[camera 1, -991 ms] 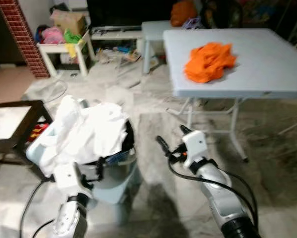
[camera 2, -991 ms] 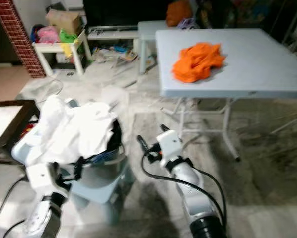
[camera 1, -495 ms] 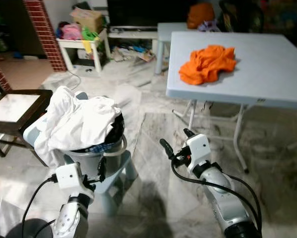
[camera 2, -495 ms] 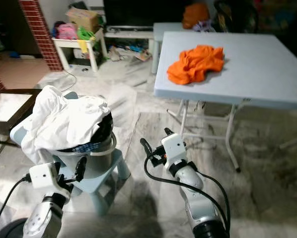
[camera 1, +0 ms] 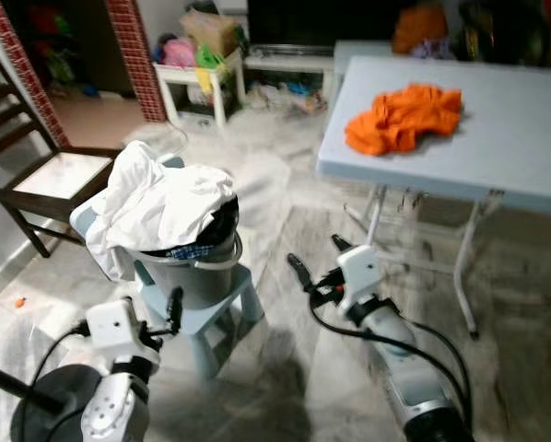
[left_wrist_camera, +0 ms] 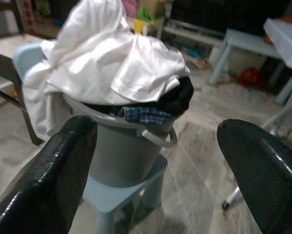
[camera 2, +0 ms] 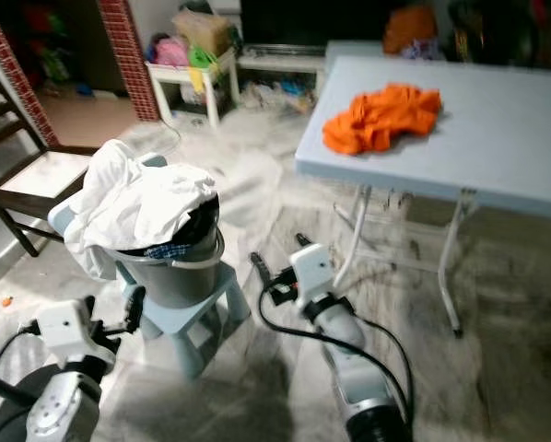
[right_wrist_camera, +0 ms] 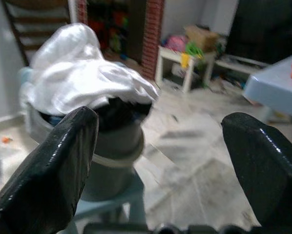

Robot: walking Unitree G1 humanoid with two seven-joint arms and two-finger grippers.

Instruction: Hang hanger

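Grey bucket (camera 1: 194,276) now sits at 9 o'clock in the left eye view, heaped w/ white laundry (camera 1: 165,198), up on a pale blue stool (camera 1: 222,318). Big change vs half a sec ago: whole pic has slid, so that's the camera turning, not the things. More of the dark wooden chair (camera 1: 36,175) has come in at 10 o'clock, and the folding table (camera 1: 524,157) w/ its orange cloth (camera 1: 404,115) has drifted toward 2 o'clock. My read: robot's repositioning, prob still hunting for the hanger. No hanger can be made out anywhere yet, so the task looks barely begun.

Right eye view: same scene. Left gripper (camera 2: 133,306) low at 8 o'clock, just beside the stool. Right gripper (camera 2: 277,267) near centre, over bare marble floor (camera 2: 497,304), touching nothing.

Left wrist view: left gripper's fingers (left_wrist_camera: 53,175) stand wide apart, empty. Bucket and laundry sit framed between them, well off from the pads; a checked cloth (left_wrist_camera: 143,114) and something black peek out under the white.

Right wrist view: right gripper's fingers (right_wrist_camera: 53,165) also spread wide, nothing held, nothing touched. Bucket blurred beyond, brick pillar (right_wrist_camera: 153,29) and a small white side table (right_wrist_camera: 192,63) far back.

Both claws free and ready, but w/o a hanger spotted there's nothing to close on.
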